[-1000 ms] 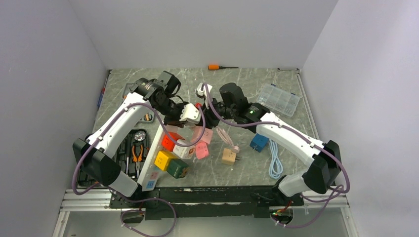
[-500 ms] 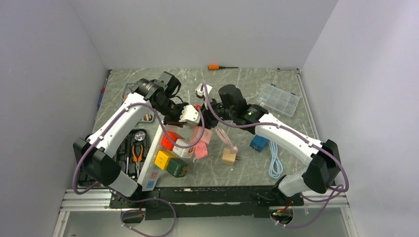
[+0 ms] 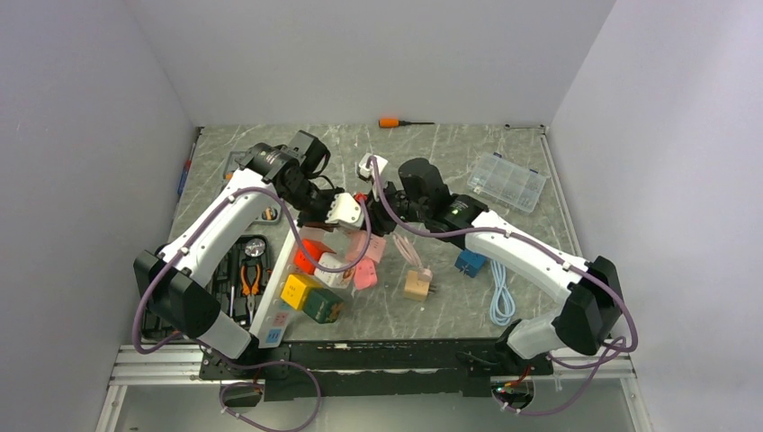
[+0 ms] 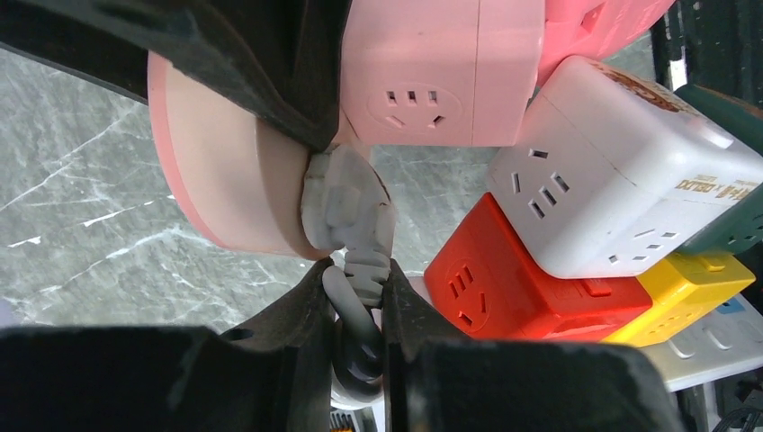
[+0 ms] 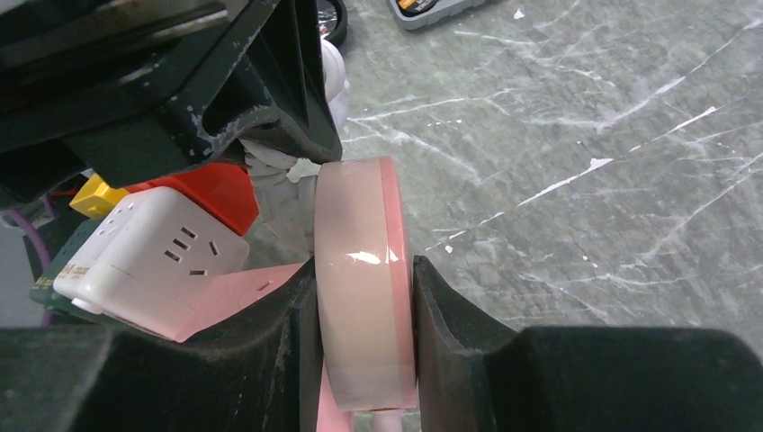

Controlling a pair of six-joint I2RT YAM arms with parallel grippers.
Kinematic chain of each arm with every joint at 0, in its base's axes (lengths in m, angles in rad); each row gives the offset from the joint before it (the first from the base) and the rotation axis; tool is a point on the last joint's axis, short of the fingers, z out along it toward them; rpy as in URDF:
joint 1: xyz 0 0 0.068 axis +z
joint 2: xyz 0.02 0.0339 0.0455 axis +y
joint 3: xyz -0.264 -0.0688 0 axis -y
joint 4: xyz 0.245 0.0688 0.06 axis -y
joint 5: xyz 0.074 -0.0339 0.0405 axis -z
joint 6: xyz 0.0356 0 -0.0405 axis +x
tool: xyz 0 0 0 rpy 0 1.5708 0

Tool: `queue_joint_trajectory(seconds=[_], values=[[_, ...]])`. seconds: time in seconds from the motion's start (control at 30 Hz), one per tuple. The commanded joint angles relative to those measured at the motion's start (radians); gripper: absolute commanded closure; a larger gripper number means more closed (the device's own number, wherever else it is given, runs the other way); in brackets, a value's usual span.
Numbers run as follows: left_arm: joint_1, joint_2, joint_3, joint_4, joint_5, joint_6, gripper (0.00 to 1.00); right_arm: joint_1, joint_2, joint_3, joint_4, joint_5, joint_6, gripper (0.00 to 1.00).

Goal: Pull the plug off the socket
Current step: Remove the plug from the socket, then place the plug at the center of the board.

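We saw both arms meeting over the middle of the worktop (image 5: 585, 135), a little toward its rear edge. The left gripper (image 4: 355, 283) was clenched on the pale grey plug (image 4: 346, 202), its fingers pinching the ribbed neck where the grey cable came out. The plug sat against the flat face of a round pink disc (image 5: 355, 225); whether its pins were fully inside we could not tell. The right gripper (image 5: 364, 288) grasped this disc across its thickness, one finger on each face, so the disc stood on edge between them.

The socket (image 3: 274, 310), the round pink disc, was in the right gripper. A long white strip lay near the front left corner of the worktop and ran obliquely from the front edge toward the middle. A red cube (image 4: 504, 288), a white cube (image 4: 612, 193), a yellow cube (image 4: 693, 288) and a dark green cube (image 3: 322, 306) crowded along its right side. We could not tell if they were plugged into it or only lying on it. A pink cube (image 4: 441, 63) was just beside the disc.

Farther right lay a beige plug (image 3: 417, 285), a blue cube (image 3: 471, 261) and a light blue cable (image 3: 500, 301). An orange screwdriver (image 3: 391, 121) was at the rear edge, and a clear box (image 3: 510, 180) lay toward the rear right corner.
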State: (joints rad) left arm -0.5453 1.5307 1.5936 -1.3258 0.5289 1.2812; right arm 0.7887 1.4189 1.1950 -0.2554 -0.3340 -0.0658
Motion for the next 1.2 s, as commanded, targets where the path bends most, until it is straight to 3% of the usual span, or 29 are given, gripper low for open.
queue_joint_trajectory(seconds=[0.0, 0.23, 0.33, 0.53, 0.77, 0.93, 1.17], values=[[-0.116, -0.104, 0.041, -0.248, 0.397, 0.023, 1.0, -0.049, 0.111, 0.055, 0.251, 0.45, -0.081, 1.0], [-0.132, -0.141, 0.028, -0.249, 0.419, 0.038, 1.0, -0.097, 0.138, 0.044, 0.317, 0.507, -0.08, 1.0], [-0.135, -0.147, 0.025, -0.249, 0.413, 0.041, 1.0, -0.116, 0.127, 0.032, 0.316, 0.451, -0.048, 1.0], [-0.132, -0.14, 0.002, -0.233, 0.325, 0.069, 1.0, -0.121, 0.094, -0.025, 0.325, 0.434, -0.02, 1.0], [-0.034, -0.156, -0.145, 0.163, 0.113, -0.125, 1.0, -0.162, 0.01, -0.13, 0.33, 0.429, 0.061, 1.0], [0.084, -0.009, -0.052, 0.228, 0.073, -0.231, 1.0, -0.194, -0.068, -0.207, 0.323, 0.451, 0.114, 1.0], [0.132, 0.116, -0.027, 0.47, -0.051, -0.441, 1.0, -0.21, -0.148, -0.26, 0.296, 0.466, 0.15, 1.0]])
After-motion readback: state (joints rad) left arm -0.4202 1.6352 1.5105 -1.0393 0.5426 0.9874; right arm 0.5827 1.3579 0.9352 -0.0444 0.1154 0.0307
